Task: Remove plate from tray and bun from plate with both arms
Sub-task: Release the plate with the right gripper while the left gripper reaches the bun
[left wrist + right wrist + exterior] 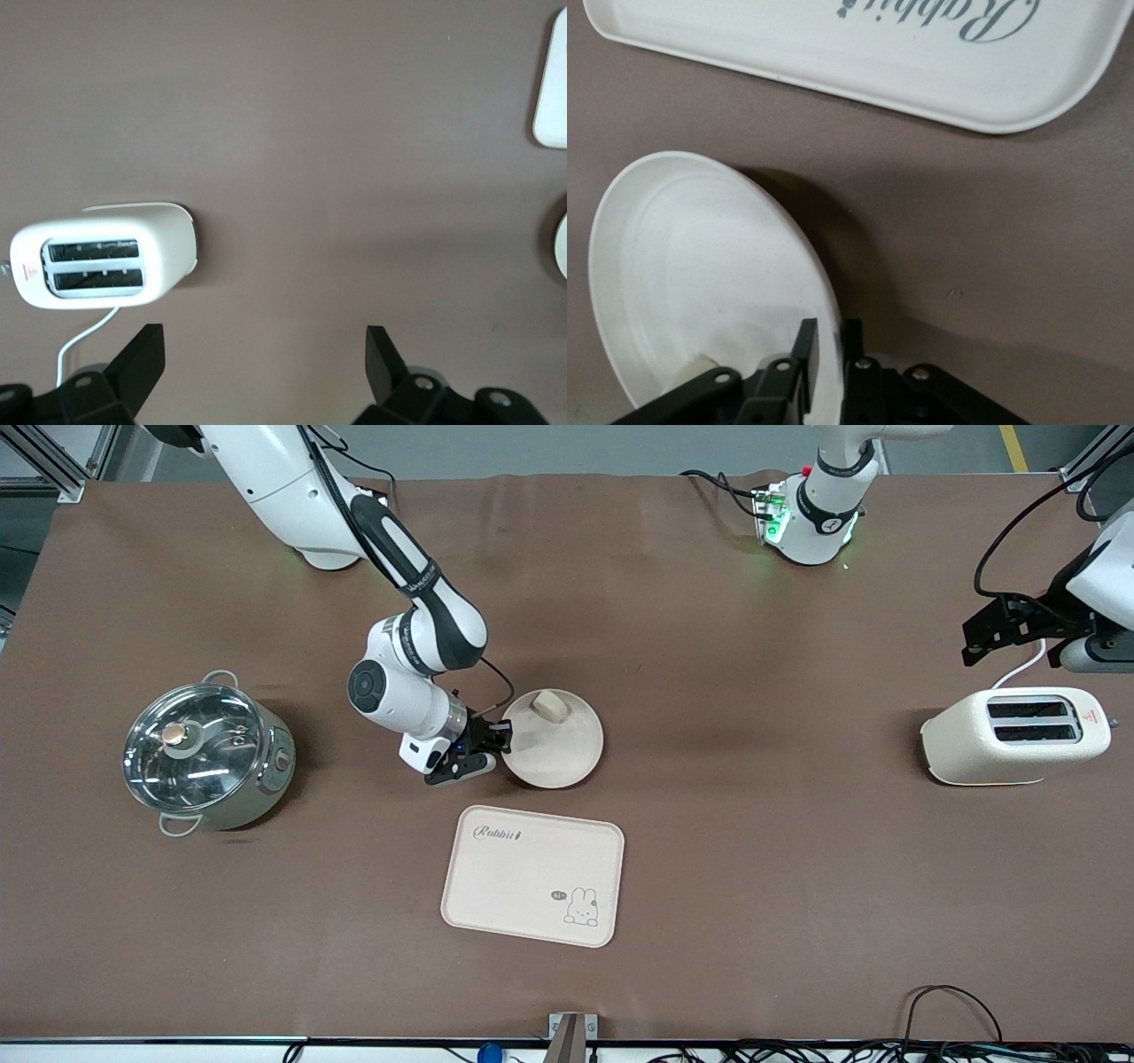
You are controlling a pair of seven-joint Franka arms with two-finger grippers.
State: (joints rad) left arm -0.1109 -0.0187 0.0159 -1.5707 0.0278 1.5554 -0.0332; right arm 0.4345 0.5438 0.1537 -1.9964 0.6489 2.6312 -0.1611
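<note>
The round cream plate [560,748] is off the tray, farther from the front camera than it. The pale bun [549,707] lies on the plate near its farther rim. My right gripper [496,749] is opening around the plate's rim at the end toward the right arm. In the right wrist view the fingers part around the rim of the plate [700,266], which casts a shadow on the cloth. The rectangular tray [532,875] with the rabbit drawing has nothing on it and also shows in the right wrist view [877,53]. My left gripper [974,642] is open and empty, up beside the toaster, and is moving.
A cream toaster [1019,735] stands at the left arm's end of the table and shows in the left wrist view [102,261]. A steel pot with a glass lid [204,753] stands at the right arm's end. Brown cloth covers the table.
</note>
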